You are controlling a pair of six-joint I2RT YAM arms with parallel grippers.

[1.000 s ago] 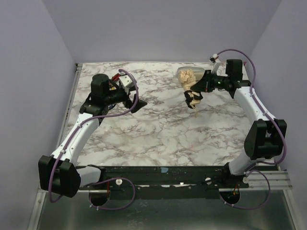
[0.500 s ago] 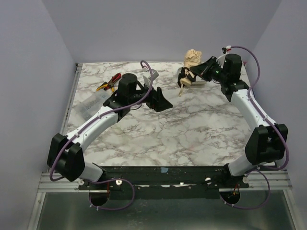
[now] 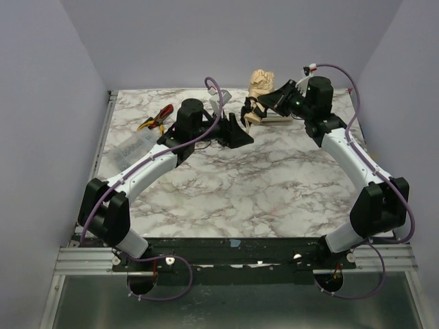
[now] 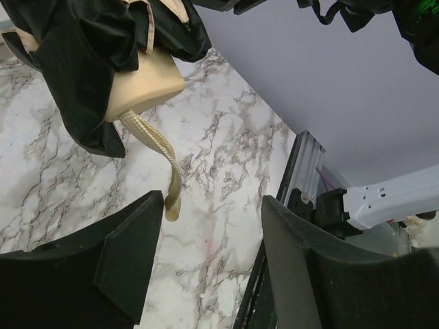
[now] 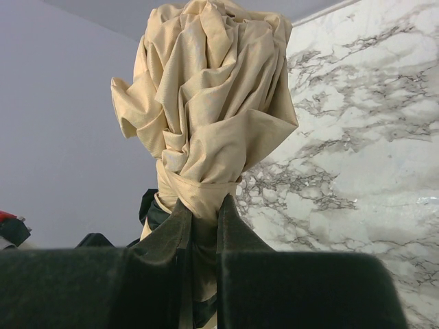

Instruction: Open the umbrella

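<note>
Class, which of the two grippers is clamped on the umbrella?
The right gripper: it pinches the bunched beige umbrella, while the left gripper stands open, holding nothing.

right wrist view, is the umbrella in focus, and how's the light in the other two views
Right wrist: the umbrella is crisp, its folds clear, while the right hand shut on it is a dark, soft-edged mass. Left wrist: the strap is sharp, the black fabric loses detail. Top external: even soft light, only faint shadows, no glare on the table.
</note>
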